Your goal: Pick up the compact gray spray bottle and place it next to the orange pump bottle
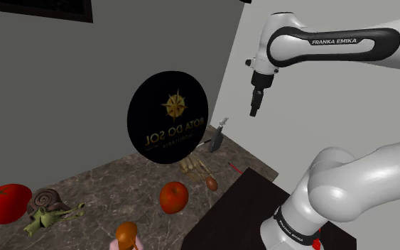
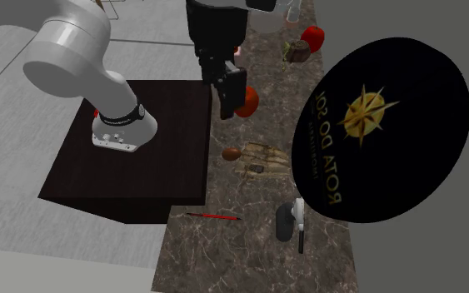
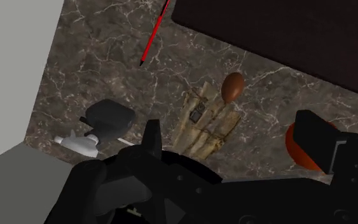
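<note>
Compact dark-gray spray bottle with a white part (image 1: 219, 135) sits at the far end of the brown marble counter (image 1: 120, 192), just beside the big black round disc with gold lettering (image 1: 168, 117), near the wall corner; upright or tipped, can't tell. All-black two-finger gripper (image 1: 254, 108) hangs high over the counter, well apart from the bottle. Fingers (image 3: 317, 137) stand apart in the wrist view, nothing between them. Step looks like approach, grasp not yet made. Next move likely needs travel toward the bottle, a descent, and jaws lined up across its body without clipping the disc. Orange pump bottle (image 1: 126, 236) is at the counter's near end, past the orange-red round fruit (image 1: 173, 197), so a long carry.
</note>
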Motion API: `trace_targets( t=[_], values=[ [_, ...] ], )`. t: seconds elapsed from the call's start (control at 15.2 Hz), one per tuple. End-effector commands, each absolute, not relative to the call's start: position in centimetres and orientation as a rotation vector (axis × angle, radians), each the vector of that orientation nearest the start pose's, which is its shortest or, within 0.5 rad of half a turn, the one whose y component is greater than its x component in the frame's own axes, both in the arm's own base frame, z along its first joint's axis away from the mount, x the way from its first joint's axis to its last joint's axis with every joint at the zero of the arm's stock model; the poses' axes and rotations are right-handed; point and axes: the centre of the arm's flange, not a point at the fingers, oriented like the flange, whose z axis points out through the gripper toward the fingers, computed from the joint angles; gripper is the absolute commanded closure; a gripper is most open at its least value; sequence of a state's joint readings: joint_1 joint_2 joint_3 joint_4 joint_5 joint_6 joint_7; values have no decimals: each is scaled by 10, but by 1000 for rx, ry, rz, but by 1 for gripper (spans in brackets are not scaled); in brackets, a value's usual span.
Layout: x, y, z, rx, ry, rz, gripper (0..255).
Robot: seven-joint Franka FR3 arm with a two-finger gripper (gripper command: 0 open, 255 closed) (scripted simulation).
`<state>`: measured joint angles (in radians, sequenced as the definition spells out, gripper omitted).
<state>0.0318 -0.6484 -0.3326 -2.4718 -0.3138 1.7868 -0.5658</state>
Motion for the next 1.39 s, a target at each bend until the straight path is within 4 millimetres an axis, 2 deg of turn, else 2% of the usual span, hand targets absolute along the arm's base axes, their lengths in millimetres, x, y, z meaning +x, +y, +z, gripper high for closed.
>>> trace_targets(
  t=[0.0, 0.66, 0.99, 1.32],
  values=[
    [342, -158, 477, -3121, -782, 134, 0],
    [407, -231, 395, -2930, -1338, 76, 0],
    [449, -256, 354, -2796, -1600, 45, 0],
    [495, -273, 314, -2639, -1848, 15, 0]
  ],
)
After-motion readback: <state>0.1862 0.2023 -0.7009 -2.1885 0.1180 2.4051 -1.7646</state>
